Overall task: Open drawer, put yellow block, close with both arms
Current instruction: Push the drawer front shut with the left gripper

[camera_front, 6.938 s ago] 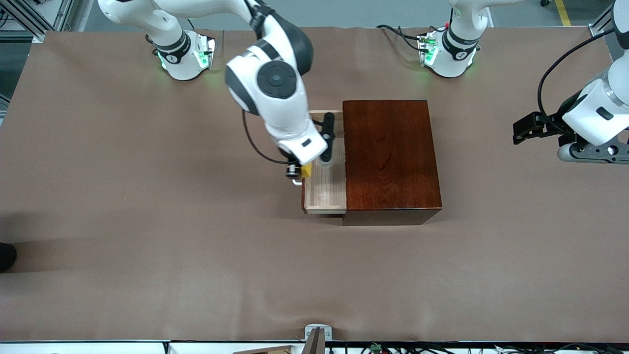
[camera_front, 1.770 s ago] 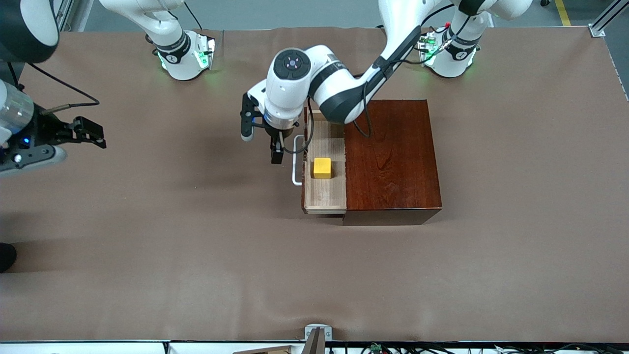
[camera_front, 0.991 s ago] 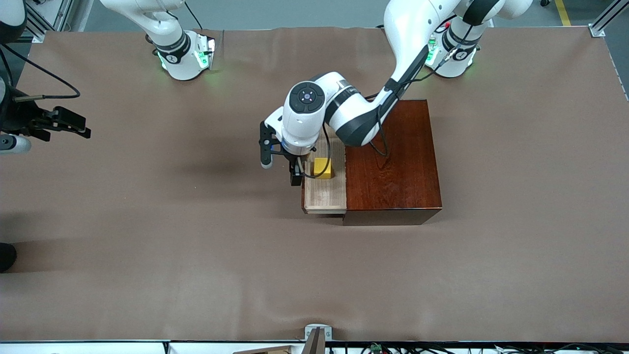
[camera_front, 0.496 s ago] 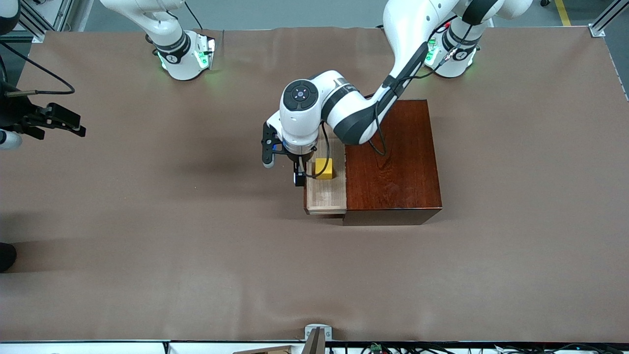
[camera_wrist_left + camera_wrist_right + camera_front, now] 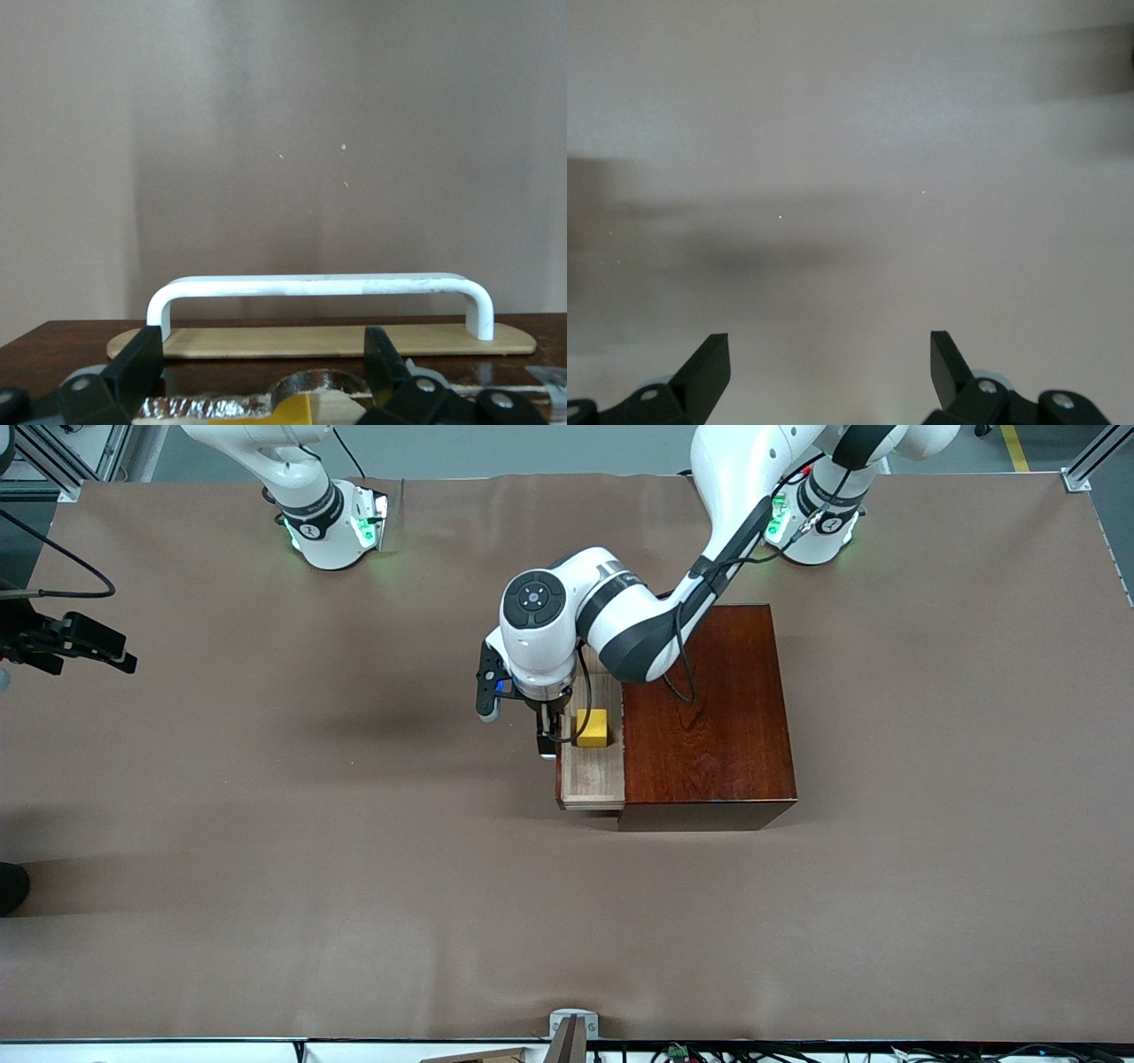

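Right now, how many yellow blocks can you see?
1. The block sits in the open drawer, beside the left gripper at the drawer front. The closed part could hide others.

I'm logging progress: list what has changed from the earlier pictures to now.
The right gripper let go of the yellow block in the drawer and withdrew to the right arm's end of the table. The left gripper came to the drawer front and is pushing it in. The box stayed put.
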Tool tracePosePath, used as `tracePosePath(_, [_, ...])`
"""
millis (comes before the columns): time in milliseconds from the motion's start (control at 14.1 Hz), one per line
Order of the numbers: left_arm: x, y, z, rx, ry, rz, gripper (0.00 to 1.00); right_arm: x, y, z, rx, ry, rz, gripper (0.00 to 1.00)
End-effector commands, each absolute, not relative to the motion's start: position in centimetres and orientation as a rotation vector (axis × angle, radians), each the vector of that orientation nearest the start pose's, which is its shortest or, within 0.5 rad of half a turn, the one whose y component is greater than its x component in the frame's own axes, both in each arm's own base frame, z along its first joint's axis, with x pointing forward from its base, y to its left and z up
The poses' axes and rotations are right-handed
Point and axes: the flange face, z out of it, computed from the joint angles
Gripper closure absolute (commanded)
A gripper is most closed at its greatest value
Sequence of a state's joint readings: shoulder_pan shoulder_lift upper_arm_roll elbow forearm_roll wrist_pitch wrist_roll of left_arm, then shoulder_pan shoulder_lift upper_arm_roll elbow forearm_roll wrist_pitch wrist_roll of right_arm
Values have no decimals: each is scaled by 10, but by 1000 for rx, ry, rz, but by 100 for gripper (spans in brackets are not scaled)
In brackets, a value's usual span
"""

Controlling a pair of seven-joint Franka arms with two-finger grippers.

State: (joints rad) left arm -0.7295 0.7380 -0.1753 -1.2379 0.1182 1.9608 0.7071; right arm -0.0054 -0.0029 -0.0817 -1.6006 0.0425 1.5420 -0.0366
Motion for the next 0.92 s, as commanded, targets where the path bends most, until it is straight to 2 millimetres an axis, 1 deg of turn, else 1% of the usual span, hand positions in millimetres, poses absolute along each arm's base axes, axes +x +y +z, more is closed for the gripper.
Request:
tracePosePath(0, [487, -541, 322, -2107, 2288, 212, 0, 545, -40, 623, -3076, 223, 44, 0])
tracePosePath(71, [487, -539, 321, -2105, 2282, 236, 0, 544, -41, 625, -3076, 225, 42, 0])
tracePosePath(212, [490, -534, 328, -2051, 2257, 230, 0, 544, -38, 625, -3088, 212, 42, 0])
tracePosePath(425, [493, -527, 330, -2017, 2231, 263, 0, 545, -38, 624, -3093, 208, 45, 0])
tracePosePath(496, [494, -526, 335, -2002, 2223, 258, 0, 545, -38, 625, -3097, 201, 42, 0])
tracePosePath(566, [495, -524, 336, -2001, 2219, 262, 0, 545, -40, 626, -3095, 199, 40, 0])
tracePosePath(850, [499, -513, 334, -1993, 2176, 326, 0, 546, -35, 624, -3096, 182, 47, 0])
